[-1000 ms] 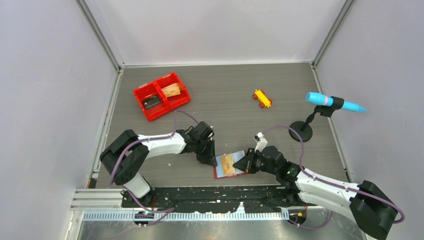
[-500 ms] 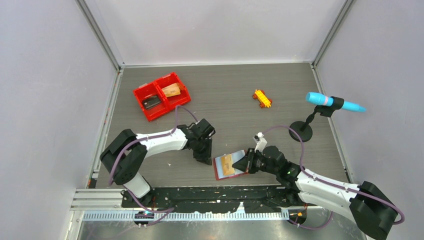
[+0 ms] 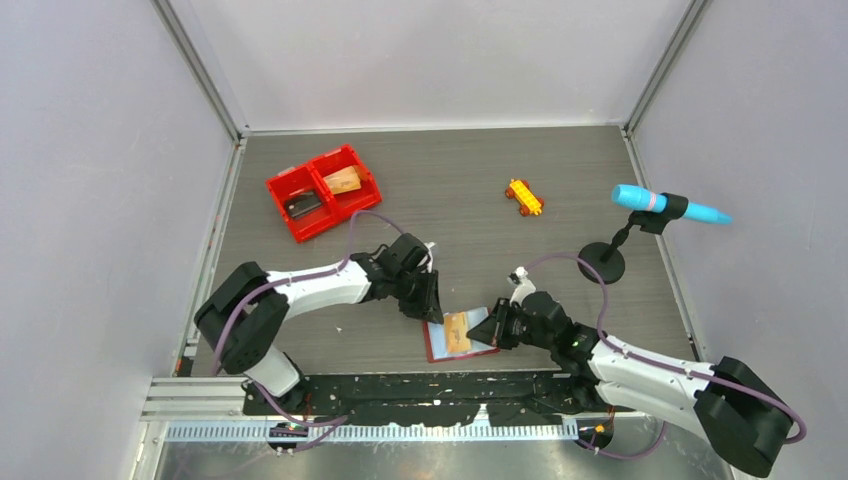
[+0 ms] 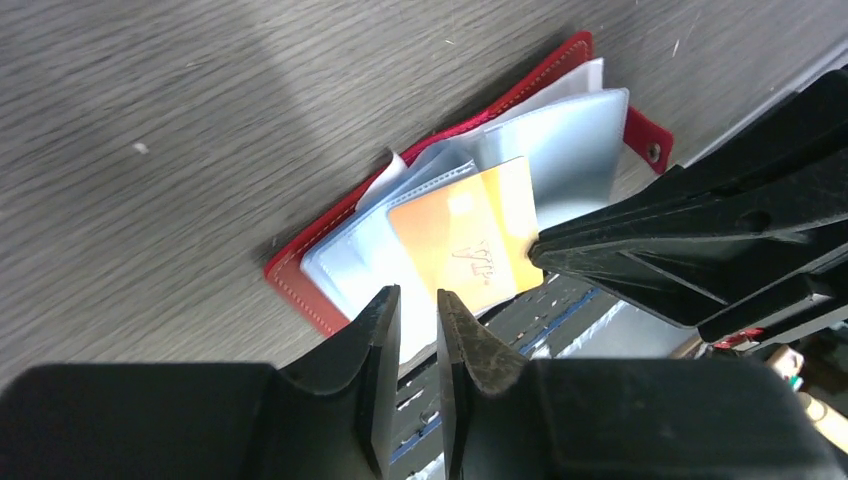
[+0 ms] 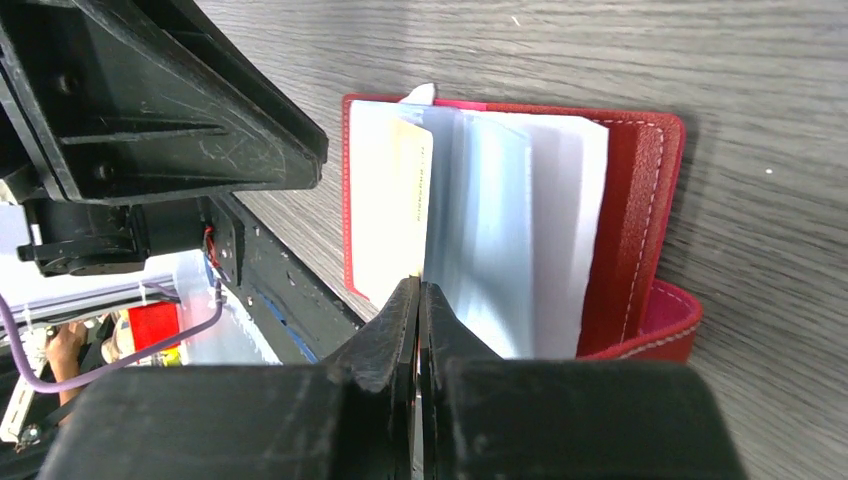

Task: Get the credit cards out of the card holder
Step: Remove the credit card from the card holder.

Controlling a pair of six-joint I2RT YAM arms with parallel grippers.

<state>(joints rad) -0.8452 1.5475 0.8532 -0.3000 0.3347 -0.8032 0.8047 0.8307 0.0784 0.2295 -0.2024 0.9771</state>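
The dark red card holder (image 3: 437, 350) lies open near the table's front edge, its pale blue clear sleeves (image 4: 560, 150) fanned out. An orange-yellow credit card (image 4: 465, 240) lies on the top leaf and shows edge-on in the right wrist view (image 5: 412, 195). My right gripper (image 5: 418, 287) is shut on that card's edge (image 3: 490, 325); whether a sleeve lies between, I cannot tell. My left gripper (image 4: 416, 296) hovers over the holder's left side (image 3: 427, 303), its jaws a narrow gap apart with nothing between them.
A red two-compartment bin (image 3: 322, 192) with items stands at the back left. An orange toy vehicle (image 3: 523, 196) lies at the back right. A blue microphone (image 3: 665, 207) on a black stand (image 3: 601, 263) is at the right. The black rail (image 3: 430, 385) borders the near edge.
My left gripper swung right, back over the holder's left edge, and its jaws parted slightly. The right gripper kept its pinch and barely moved.
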